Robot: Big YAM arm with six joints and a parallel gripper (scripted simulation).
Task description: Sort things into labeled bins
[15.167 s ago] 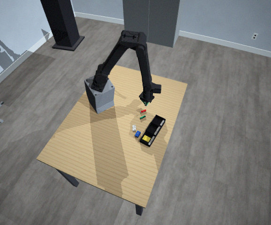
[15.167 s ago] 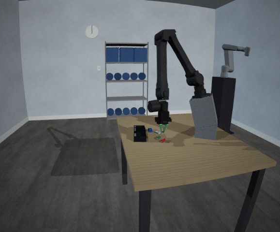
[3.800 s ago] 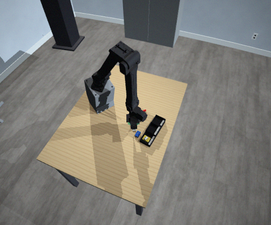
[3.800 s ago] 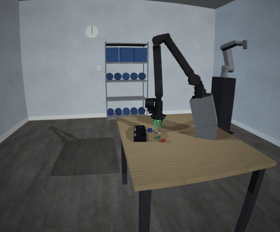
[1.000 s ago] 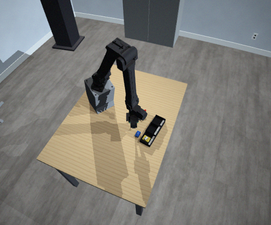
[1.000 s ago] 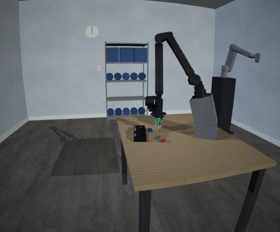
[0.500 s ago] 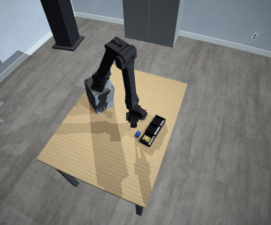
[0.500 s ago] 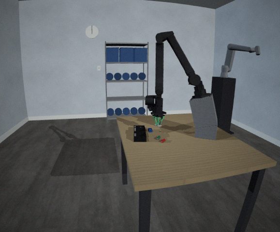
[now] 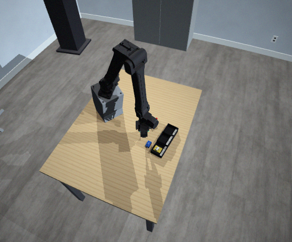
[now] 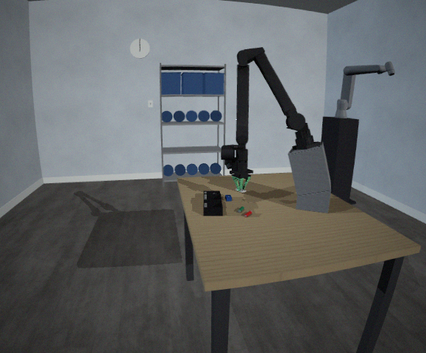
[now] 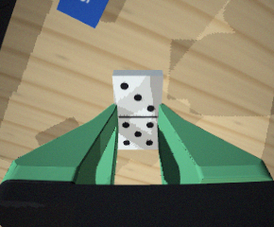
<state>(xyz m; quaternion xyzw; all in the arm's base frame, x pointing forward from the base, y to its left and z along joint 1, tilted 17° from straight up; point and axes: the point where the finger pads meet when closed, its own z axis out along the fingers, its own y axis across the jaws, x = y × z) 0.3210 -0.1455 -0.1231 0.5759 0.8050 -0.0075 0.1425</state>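
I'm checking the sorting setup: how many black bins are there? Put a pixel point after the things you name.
3, all in one row: the end bin (image 9: 155,154) (image 10: 215,192) with a yellow thing inside, the middle bin (image 9: 163,138) (image 10: 215,200), and the opposite end bin (image 9: 170,129) (image 10: 213,212). None looks hidden.

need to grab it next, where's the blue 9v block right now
The blue rectangular block lies on the wooden table, just left of the black bin row's yellow-holding end in the top view.
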